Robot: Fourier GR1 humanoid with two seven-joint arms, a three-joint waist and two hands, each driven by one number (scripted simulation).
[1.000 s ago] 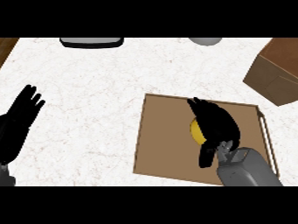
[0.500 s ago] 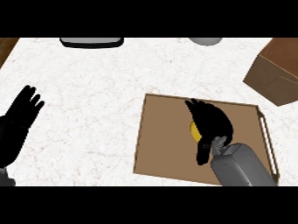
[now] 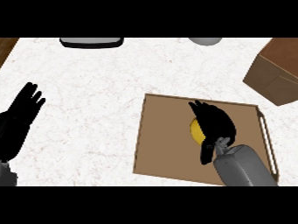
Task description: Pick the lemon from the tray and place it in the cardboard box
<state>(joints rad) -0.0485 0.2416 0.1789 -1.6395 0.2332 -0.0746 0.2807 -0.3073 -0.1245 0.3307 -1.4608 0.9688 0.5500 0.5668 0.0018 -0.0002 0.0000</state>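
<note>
The right hand [image 3: 212, 124] is over the middle of the brown tray [image 3: 164, 148], and its fingers point out past the lemon [image 3: 194, 129], not yet curled around it. Only a yellow edge of the lemon shows, at the left side of the palm, so the hand covers it but I cannot tell if the thumb is already under it. I judge that the grasp is just being made. To do it well, the fingers and the thumb should close on opposite sides of the fruit before any lifting, because a round lemon rolls away easily on the flat tray. After this the hand should rise straight up, above the tray rim. The cardboard box [image 3: 285, 72] stands further away, beyond the hand and to its right, well apart from the tray. The left hand [image 3: 17, 120] rests open far to the left, fingers straight.
</note>
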